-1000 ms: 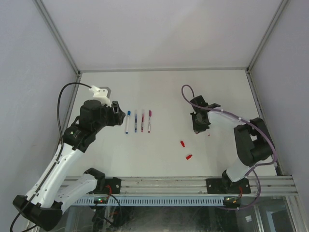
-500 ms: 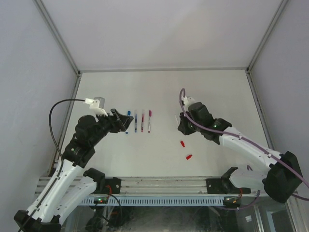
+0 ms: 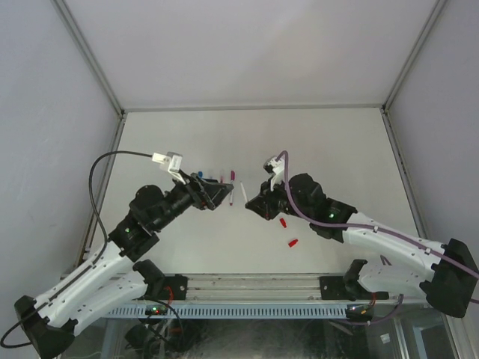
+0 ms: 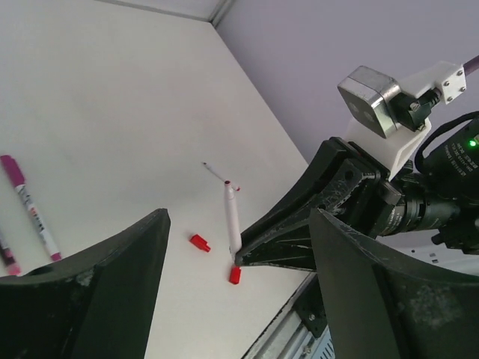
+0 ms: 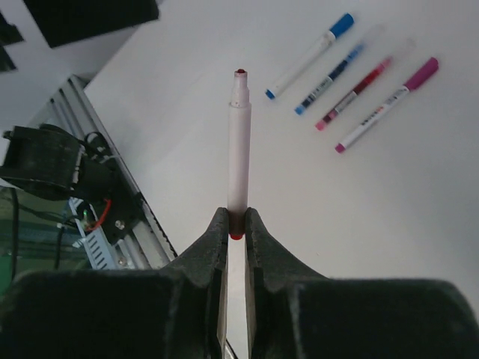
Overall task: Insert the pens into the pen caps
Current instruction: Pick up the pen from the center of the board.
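My right gripper (image 3: pixel 251 203) (image 5: pixel 236 217) is shut on the red end of an uncapped whitish pen (image 5: pixel 239 161), held off the table with its red tip pointing away from the jaws; the pen also shows in the left wrist view (image 4: pixel 232 221). Two red caps (image 3: pixel 284 222) (image 3: pixel 293 242) lie on the table below it, also in the left wrist view (image 4: pixel 199 242) (image 4: pixel 235 275). My left gripper (image 3: pixel 223 194) (image 4: pixel 236 217) is open and empty, facing the right gripper. Several more pens lie in a row: blue-capped (image 5: pixel 310 56), blue (image 5: pixel 329 77), red (image 5: pixel 353 93), magenta (image 5: pixel 387 105).
The left arm (image 3: pixel 161 209) hangs over the lower ends of the pen row, so only the tops (image 3: pixel 232 175) of the left three show from above. A metal rail (image 3: pixel 262 284) runs along the table's near edge. Enclosure walls stand at the back and sides.
Both arms have swung in toward the middle. The right gripper carried its pen leftward and higher; the left gripper moved right, over the pen row, and now faces the right gripper.
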Controlling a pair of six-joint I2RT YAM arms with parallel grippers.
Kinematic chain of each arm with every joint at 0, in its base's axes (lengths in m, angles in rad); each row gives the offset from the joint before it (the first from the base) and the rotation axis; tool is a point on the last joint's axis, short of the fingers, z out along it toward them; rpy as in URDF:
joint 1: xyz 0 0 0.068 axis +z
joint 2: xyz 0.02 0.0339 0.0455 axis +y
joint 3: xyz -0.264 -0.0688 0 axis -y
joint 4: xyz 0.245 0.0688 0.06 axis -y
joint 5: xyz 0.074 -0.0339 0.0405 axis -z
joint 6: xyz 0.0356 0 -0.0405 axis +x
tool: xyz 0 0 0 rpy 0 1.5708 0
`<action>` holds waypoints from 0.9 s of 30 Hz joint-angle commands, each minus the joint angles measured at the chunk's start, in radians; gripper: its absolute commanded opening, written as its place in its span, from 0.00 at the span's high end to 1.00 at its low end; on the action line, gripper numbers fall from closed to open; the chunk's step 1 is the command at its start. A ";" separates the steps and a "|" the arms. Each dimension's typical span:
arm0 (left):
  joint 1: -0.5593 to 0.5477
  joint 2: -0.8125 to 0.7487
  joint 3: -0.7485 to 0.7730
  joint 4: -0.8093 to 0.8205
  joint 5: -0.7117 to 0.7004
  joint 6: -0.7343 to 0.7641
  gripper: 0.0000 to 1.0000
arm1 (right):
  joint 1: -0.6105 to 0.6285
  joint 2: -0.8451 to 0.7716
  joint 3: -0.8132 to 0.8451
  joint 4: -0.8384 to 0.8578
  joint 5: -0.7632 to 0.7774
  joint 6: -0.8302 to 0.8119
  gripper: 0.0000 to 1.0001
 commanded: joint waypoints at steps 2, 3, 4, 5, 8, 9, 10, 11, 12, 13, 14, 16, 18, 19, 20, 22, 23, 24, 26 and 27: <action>-0.066 0.064 -0.016 0.173 -0.033 -0.055 0.21 | 0.017 -0.054 -0.061 0.227 -0.040 0.067 1.00; -0.072 0.083 -0.014 0.197 -0.024 -0.059 0.22 | 0.018 -0.057 -0.067 0.243 -0.042 0.070 1.00; -0.078 0.099 -0.012 0.211 -0.013 -0.062 0.23 | 0.018 -0.061 -0.072 0.253 -0.047 0.070 1.00; -0.085 0.113 -0.010 0.222 -0.005 -0.064 0.24 | 0.017 -0.064 -0.076 0.265 -0.049 0.072 1.00; -0.105 0.152 -0.003 0.247 0.003 -0.065 0.25 | 0.018 -0.082 -0.087 0.286 -0.052 0.079 1.00; -0.108 0.156 -0.003 0.254 0.005 -0.065 0.26 | 0.019 -0.086 -0.089 0.290 -0.050 0.081 1.00; -0.112 0.165 -0.003 0.257 0.005 -0.064 0.27 | 0.019 -0.092 -0.091 0.291 -0.048 0.084 1.00; -0.117 0.171 -0.002 0.257 0.003 -0.064 0.28 | 0.019 -0.097 -0.093 0.293 -0.046 0.085 1.00; -0.121 0.175 -0.003 0.257 0.000 -0.064 0.29 | 0.018 -0.105 -0.096 0.294 -0.045 0.088 1.00; -0.124 0.178 -0.005 0.257 -0.003 -0.064 0.31 | 0.019 -0.111 -0.098 0.298 -0.045 0.088 1.00; -0.126 0.182 -0.009 0.258 -0.007 -0.067 0.32 | 0.019 -0.117 -0.099 0.299 -0.044 0.089 1.00; -0.128 0.188 -0.016 0.260 -0.009 -0.075 0.35 | 0.020 -0.126 -0.100 0.298 -0.045 0.089 1.00; -0.129 0.202 -0.013 0.262 0.001 -0.079 0.40 | 0.021 -0.132 -0.101 0.299 -0.046 0.090 1.00; -0.130 0.212 -0.008 0.262 0.009 -0.081 0.42 | 0.021 -0.135 -0.101 0.299 -0.046 0.090 1.00; -0.132 0.221 -0.003 0.262 0.016 -0.083 0.45 | 0.021 -0.138 -0.101 0.299 -0.045 0.091 1.00; -0.138 0.237 0.003 0.267 0.023 -0.083 0.48 | 0.021 -0.143 -0.100 0.301 -0.044 0.092 1.00; -0.142 0.245 0.006 0.269 0.025 -0.083 0.49 | 0.021 -0.146 -0.101 0.301 -0.042 0.092 1.00; -0.144 0.251 0.010 0.268 0.027 -0.083 0.51 | 0.021 -0.149 -0.101 0.299 -0.040 0.092 1.00; -0.149 0.263 0.012 0.272 0.030 -0.084 0.55 | 0.021 -0.157 -0.101 0.295 -0.034 0.091 1.00; -0.151 0.266 0.013 0.274 0.031 -0.083 0.56 | 0.021 -0.159 -0.101 0.293 -0.030 0.090 1.00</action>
